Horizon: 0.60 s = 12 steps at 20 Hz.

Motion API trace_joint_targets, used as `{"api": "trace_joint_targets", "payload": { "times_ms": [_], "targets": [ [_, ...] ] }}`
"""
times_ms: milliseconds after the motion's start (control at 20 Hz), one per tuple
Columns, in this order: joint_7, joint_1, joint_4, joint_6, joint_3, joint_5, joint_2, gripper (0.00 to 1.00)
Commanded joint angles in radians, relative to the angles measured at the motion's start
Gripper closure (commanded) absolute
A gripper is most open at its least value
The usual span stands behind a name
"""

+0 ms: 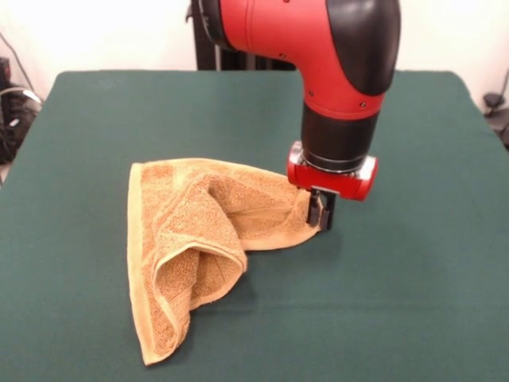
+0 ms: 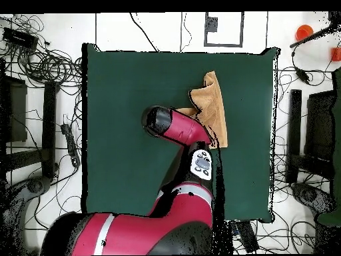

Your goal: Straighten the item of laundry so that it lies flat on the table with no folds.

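The golden-orange towel [image 1: 199,239] lies crumpled on the green table [image 1: 398,302], left of centre in the front view. Its left part is folded over into a raised pocket, and one long flap runs toward the near edge. My gripper [image 1: 321,213] stands low at the towel's right corner, shut on that corner, which is drawn up against the fingers. In the overhead view the towel [image 2: 214,107] shows above the red arm [image 2: 180,127], which hides the gripper. No white tag shows.
The arm's thick red and black wrist [image 1: 338,119] hangs over the table's middle. Cables and equipment [image 2: 46,60] lie on the floor round the table [image 2: 133,87], and an orange object [image 2: 304,31] sits off its corner.
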Motion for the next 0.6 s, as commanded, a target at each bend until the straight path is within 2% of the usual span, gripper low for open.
{"api": "trace_joint_targets", "payload": {
  "times_ms": [50,600],
  "targets": [
    [0.357,0.097,-0.071,0.112,0.099,0.104,0.081,1.0],
    [0.444,0.156,-0.184,0.237,0.061,0.139,0.089,1.0]
  ]
}}
